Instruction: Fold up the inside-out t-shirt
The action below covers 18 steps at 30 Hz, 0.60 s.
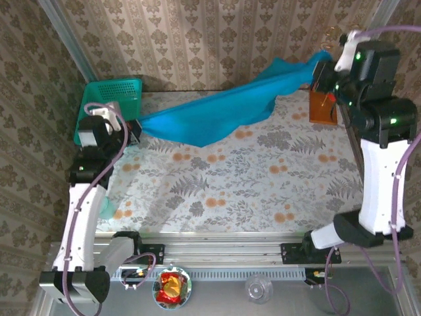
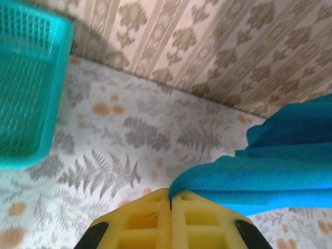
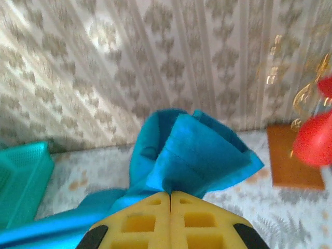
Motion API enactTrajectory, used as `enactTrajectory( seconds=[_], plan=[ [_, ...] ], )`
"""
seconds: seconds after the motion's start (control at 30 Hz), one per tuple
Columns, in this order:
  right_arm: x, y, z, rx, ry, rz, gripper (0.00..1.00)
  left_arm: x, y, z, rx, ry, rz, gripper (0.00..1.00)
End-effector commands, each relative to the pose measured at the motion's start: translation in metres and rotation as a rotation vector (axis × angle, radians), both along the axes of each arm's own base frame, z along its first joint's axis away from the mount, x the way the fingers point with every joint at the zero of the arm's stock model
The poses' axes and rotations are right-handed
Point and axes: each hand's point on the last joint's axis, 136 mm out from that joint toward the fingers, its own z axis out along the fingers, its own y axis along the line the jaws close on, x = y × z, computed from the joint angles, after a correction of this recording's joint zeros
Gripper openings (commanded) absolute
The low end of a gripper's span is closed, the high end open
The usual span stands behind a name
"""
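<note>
The t-shirt (image 1: 217, 108) hangs stretched over the far tabletop (image 1: 250, 184). Its long axis runs from the left tool (image 1: 137, 130), low beside the basket (image 1: 112, 92), up to the raised right tool (image 1: 320, 74) at far right. Both tools are clamped on cloth. Bare tabletop lies nearer, and a brown stand (image 1: 323, 108) sits just below the right tool.

Left gripper (image 1: 136, 130) and right gripper (image 1: 320, 72) are pinching 2 ends of the t-shirt (image 1: 217, 115), stretching it over the table (image 1: 263, 171).
</note>
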Motion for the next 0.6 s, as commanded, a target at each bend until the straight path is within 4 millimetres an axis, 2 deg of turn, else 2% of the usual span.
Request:
enactTrajectory(
  seconds=[0.0,0.03,0.07,0.13,0.17,0.2,0.3,0.4,0.57],
  plan=[
    [-0.011,0.026,-0.063,0.131,0.101,0.104,0.00,-0.031,0.015,-0.095,0.024,0.252,0.073,0.00],
    [-0.019,0.033,-0.088,0.172,0.155,0.128,0.00,-0.041,0.015,-0.114,0.009,0.297,0.084,0.02],
    [-0.028,0.038,-0.115,0.219,0.221,0.141,0.06,-0.052,0.014,-0.132,-0.009,0.334,0.089,0.10],
    [-0.042,0.042,-0.165,0.274,0.352,0.128,0.23,-0.068,0.014,-0.159,-0.027,0.383,0.097,0.24],
    [-0.048,0.041,-0.186,0.282,0.405,0.109,0.33,-0.074,0.015,-0.167,-0.026,0.397,0.104,0.29],
    [-0.053,0.038,-0.205,0.277,0.451,0.083,0.39,-0.078,0.016,-0.173,-0.022,0.405,0.107,0.32],
    [-0.060,0.023,-0.244,0.206,0.547,0.010,0.42,-0.078,0.014,-0.176,-0.020,0.410,0.093,0.35],
    [-0.061,0.012,-0.271,0.134,0.616,-0.032,0.43,-0.071,0.008,-0.176,-0.024,0.425,0.058,0.35],
    [-0.057,0.005,-0.322,0.079,0.731,-0.069,0.44,-0.062,-0.002,-0.181,-0.026,0.459,0.000,0.36]
  ],
)
